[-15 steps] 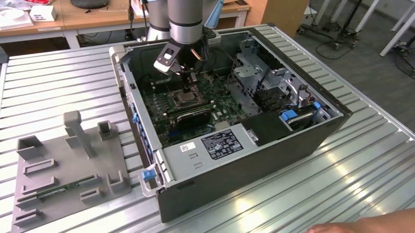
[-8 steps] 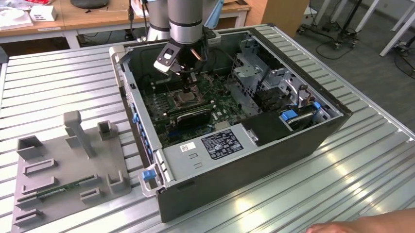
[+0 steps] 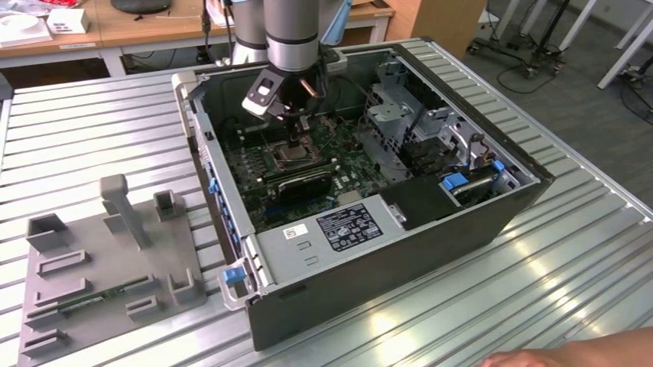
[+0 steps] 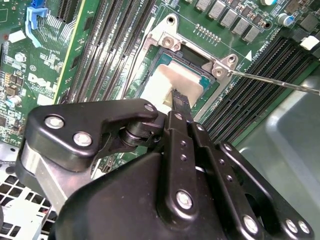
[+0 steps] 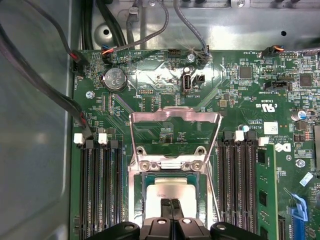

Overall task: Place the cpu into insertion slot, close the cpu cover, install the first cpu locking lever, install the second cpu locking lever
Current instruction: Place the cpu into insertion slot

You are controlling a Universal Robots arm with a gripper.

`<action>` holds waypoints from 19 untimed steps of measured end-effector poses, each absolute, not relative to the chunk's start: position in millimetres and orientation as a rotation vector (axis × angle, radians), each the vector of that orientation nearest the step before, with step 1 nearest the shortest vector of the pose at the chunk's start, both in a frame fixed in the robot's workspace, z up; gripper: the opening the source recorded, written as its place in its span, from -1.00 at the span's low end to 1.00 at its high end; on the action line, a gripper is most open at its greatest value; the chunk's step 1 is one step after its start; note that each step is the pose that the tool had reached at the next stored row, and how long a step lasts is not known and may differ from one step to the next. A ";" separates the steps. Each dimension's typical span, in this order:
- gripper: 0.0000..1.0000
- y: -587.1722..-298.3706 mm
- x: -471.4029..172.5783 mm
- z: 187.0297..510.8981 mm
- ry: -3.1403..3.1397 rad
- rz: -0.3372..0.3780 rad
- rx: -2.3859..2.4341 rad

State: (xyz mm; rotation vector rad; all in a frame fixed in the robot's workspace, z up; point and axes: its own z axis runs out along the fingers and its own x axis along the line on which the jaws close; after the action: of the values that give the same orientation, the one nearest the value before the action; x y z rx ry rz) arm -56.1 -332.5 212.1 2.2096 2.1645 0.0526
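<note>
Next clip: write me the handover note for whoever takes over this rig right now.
Gripper: shut, tips at the cpu top.
The cpu lies flat in the insertion slot.
The cpu cover is open, laid back over the board.
One locking lever sticks out unlatched.
Done: cpu placed, as far as shows.
Left: cover not closed, levers not installed.

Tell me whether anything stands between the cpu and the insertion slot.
Nothing visible does. In the first wrist view the cpu cover is swung open, back off the insertion slot, and the cpu lies inside the slot's rim, directly beneath the end effector.
</note>
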 end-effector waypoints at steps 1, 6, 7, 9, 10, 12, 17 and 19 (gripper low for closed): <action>-0.80 -332.5 -56.1 211.7 2.164 0.052 2.210; -0.80 -332.4 -56.1 210.3 2.164 0.053 2.210; -0.80 -332.4 -56.1 209.5 2.164 0.053 2.210; -0.80 -332.5 -56.1 207.5 2.165 0.052 2.210; -0.80 -332.5 -56.1 206.5 2.164 0.053 2.210; -0.80 -332.5 -56.1 204.6 2.164 0.053 2.210; -0.80 -332.5 -56.2 203.5 2.164 0.052 2.210; -0.80 -332.5 -56.1 203.1 2.165 0.053 2.210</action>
State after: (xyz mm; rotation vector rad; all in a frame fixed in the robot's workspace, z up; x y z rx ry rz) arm -56.1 -332.5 203.1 2.2095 2.1645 0.0527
